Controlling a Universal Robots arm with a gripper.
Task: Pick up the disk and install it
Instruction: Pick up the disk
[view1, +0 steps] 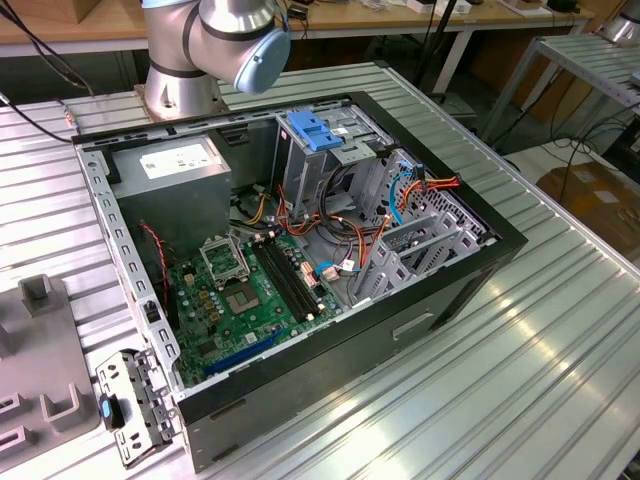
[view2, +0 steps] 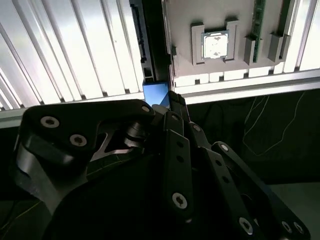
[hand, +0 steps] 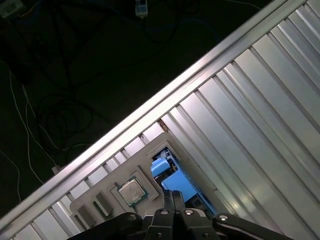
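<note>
End effector (hand: 172, 195) poised at the blue-railed disk (hand: 176, 183), beside the grey fixture (hand: 100, 192) carrying a processor chip (hand: 131, 191) on the counter (hand: 260, 125); gripper shut, holding nothing

No print is readable; the white sticker (view1: 178, 160) on the grey power-supply box (view1: 205, 210), upper left, is too small to read.

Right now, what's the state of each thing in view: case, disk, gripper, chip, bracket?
Computer case: on its side, open, panel off.
Disk: outside the case, at the grey tray's edge.
Gripper: poised over the disk's blue end.
Processor chip: seated in a tray pocket.
Blue bracket: atop the drive cage.
</note>
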